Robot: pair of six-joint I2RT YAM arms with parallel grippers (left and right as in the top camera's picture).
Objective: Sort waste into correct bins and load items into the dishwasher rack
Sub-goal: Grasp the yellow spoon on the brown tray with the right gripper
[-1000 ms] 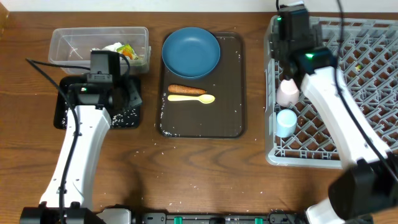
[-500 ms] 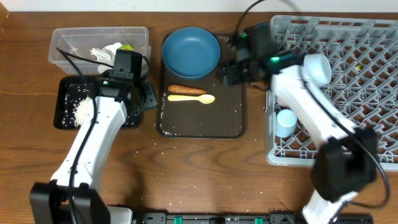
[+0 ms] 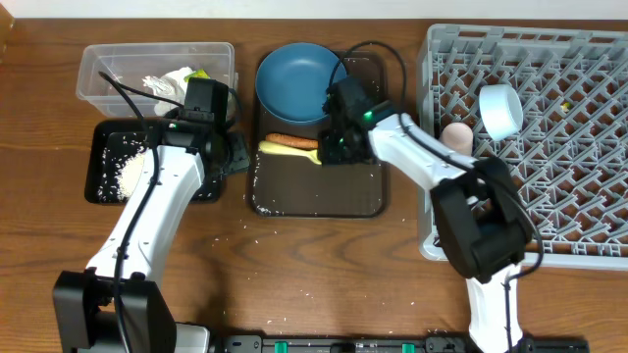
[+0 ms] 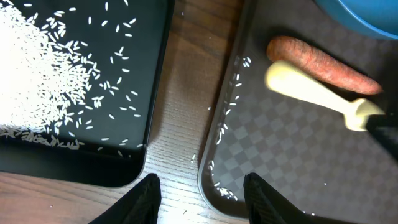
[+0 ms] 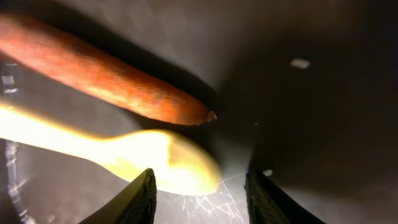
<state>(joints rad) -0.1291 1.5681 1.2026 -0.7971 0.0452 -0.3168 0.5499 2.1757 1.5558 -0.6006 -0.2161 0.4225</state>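
Right pincer point(image 5: 202, 193): closing, fingers spread either side of the bowl end of the yellow spoon point(image 5: 155, 158), nothing gripped yet. The spoon lies flat on the brown serving tray point(image 3: 314, 196), handle pointing left. The carrot point(image 5: 106, 78) lies just beside it on the far side; I cannot tell whether they touch.

Left pincer point(image 4: 202, 202): released and empty, hanging over the gap between the black tray point(image 4: 124, 168) and the serving tray. Rice point(image 4: 37, 68) is piled in the black tray, with stray grains on the serving tray's edge and on the table point(image 3: 294, 275).

Risks as I judge them:
- The carrot tip is close to the spoon bowl. A closing finger may catch it, drag it along, or push it off line.
- The spoon is thin and lies flat. The fingers may skid on the glossy tray and squirt it out sideways.
- A grip at the bowl end leaves the long handle free. It may swing or droop in transit.
- The path to the rack point(image 3: 579, 167) runs near the blue plate point(image 3: 301, 80), so a swinging handle may clip its rim.
- The rack floor is open lattice, so a loosely dropped spoon may slip through or wedge.
- The left pincer sits near the handle end, so the arms may foul each other.
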